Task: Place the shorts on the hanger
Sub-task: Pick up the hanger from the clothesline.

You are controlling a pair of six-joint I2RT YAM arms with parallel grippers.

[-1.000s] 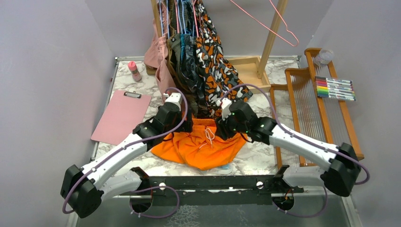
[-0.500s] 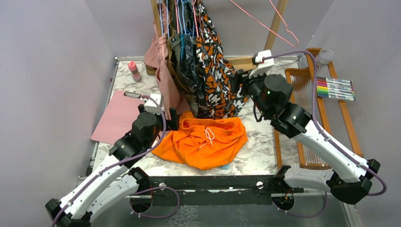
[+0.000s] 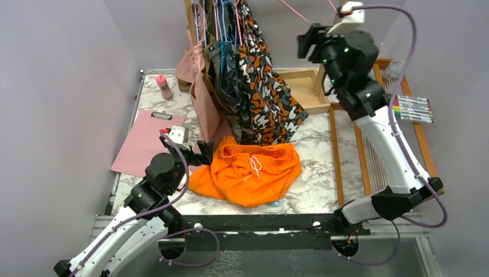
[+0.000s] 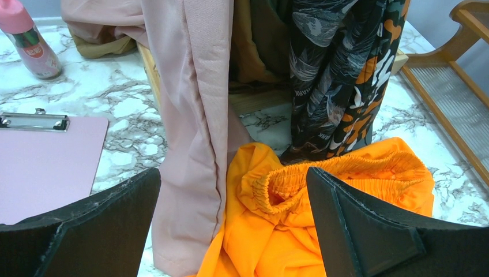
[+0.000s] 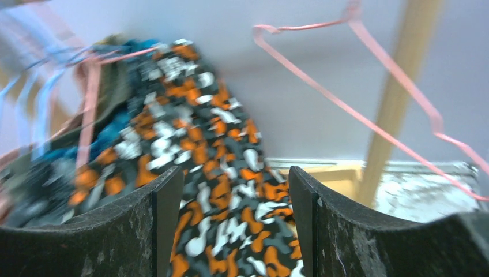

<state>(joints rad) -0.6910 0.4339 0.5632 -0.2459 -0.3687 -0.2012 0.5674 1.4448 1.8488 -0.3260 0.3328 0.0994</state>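
The bright orange shorts [image 3: 251, 173] lie crumpled on the marble table, white drawstring up; the left wrist view shows their gathered waistband [image 4: 323, 179]. My left gripper [image 3: 199, 151] is open and empty at the shorts' left edge, beside the hanging pink garment. My right gripper [image 3: 305, 43] is open and empty, raised high near the rack. The pink wire hanger [image 5: 369, 109] hangs tilted against the wooden post, up and right of the right gripper; only a bit of its wire [image 3: 294, 10] shows in the top view.
A rack holds the blotch-patterned garment [image 3: 265, 86], dark garments, a dusty pink garment [image 3: 202, 98] and blue hangers [image 5: 34, 109]. A pink clipboard [image 3: 147, 141] and small bottle [image 3: 164, 86] lie left. A wooden frame [image 3: 369, 133] and markers [image 3: 410, 108] lie right.
Both grippers have let go of the shorts. The right arm rose up and back toward the pink hanger. The left arm drew back to the left. The shorts stayed crumpled.
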